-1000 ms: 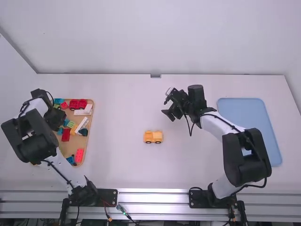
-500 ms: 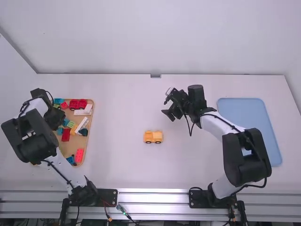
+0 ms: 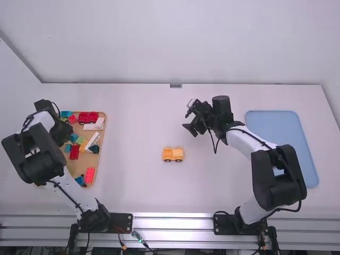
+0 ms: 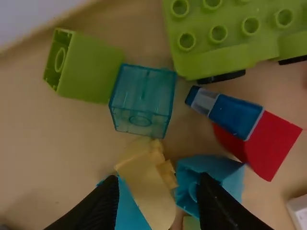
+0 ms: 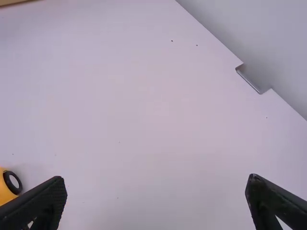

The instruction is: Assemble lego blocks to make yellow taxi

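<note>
Showing no clear change over the last second, so adding nothing to the taxi during that time. Still keeping the left gripper (image 4: 158, 182) over the block-filled wooden tray (image 3: 82, 162) at the left of the high frame. Still holding the right gripper (image 5: 157, 181) above the white table (image 3: 138, 133), a little right of upper centre. Leaving the yellow vehicle (image 3: 173, 154) standing on its wheels near the middle of the frame, slightly below centre, and the pale blue tray (image 3: 281, 133) lying at the right.

Spreading the left jaws to either side of a pale yellow block (image 4: 148, 189), apparently without pinching yet. Spreading the right jaws wide as well, with nothing between.

Probably choosing the next yellow part, with the taxi seemingly partway built. Likely needing a careful centring and a short lowering before closing. Possibly risking a nudge or a double grab, given a hollow blue piece (image 4: 208, 179) crowding close beside the block and a clear teal block (image 4: 141, 93) lying near.
</note>
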